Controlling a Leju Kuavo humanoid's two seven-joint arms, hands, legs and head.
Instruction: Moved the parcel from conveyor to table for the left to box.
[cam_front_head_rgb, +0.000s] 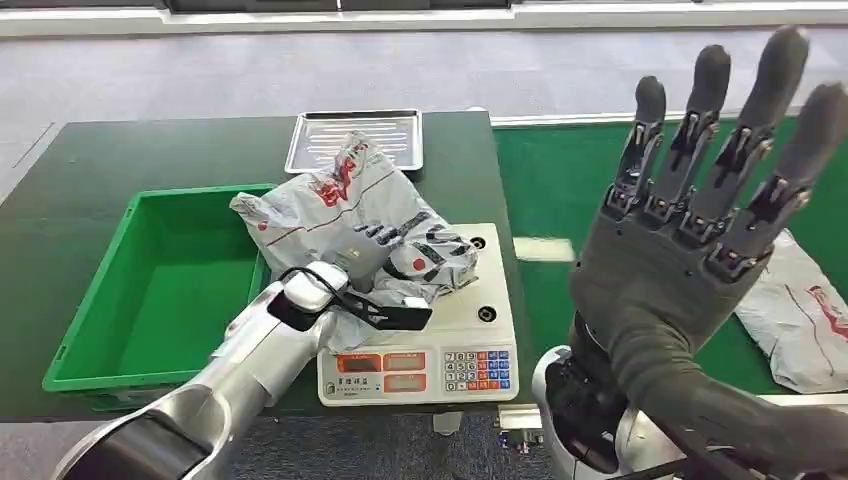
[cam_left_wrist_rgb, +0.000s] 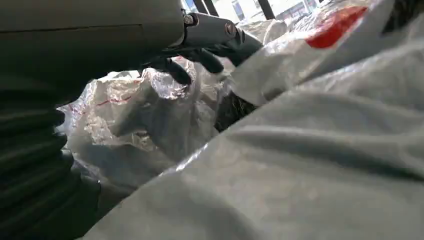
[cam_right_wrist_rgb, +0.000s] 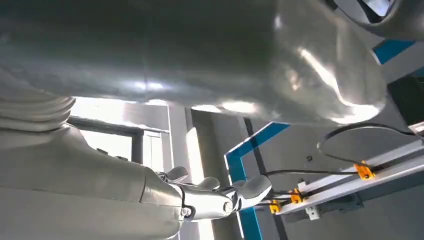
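One parcel (cam_front_head_rgb: 365, 225) lies crumpled on the scale (cam_front_head_rgb: 440, 345) at the table's front edge, beside the green box (cam_front_head_rgb: 160, 290). Left hand (cam_front_head_rgb: 375, 240) presses into it, fingers sunk in the folds; the slack bag may slip free on lifting. Right hand (cam_front_head_rgb: 690, 235) is raised, fingers spread, holding nothing.

Two grey plastic parcels are out: one (cam_front_head_rgb: 370, 225) heaped on the single white scale (cam_front_head_rgb: 440, 350), the other (cam_front_head_rgb: 800, 310) lying well off to the scale's right on the green conveyor (cam_front_head_rgb: 560, 190). There is one green box (cam_front_head_rgb: 150, 290) just left of the scale and one metal tray (cam_front_head_rgb: 355, 135) behind it. Two robot hands show, the left robot hand (cam_front_head_rgb: 385, 245) on the scale's parcel, the right robot hand (cam_front_head_rgb: 690, 240) raised.
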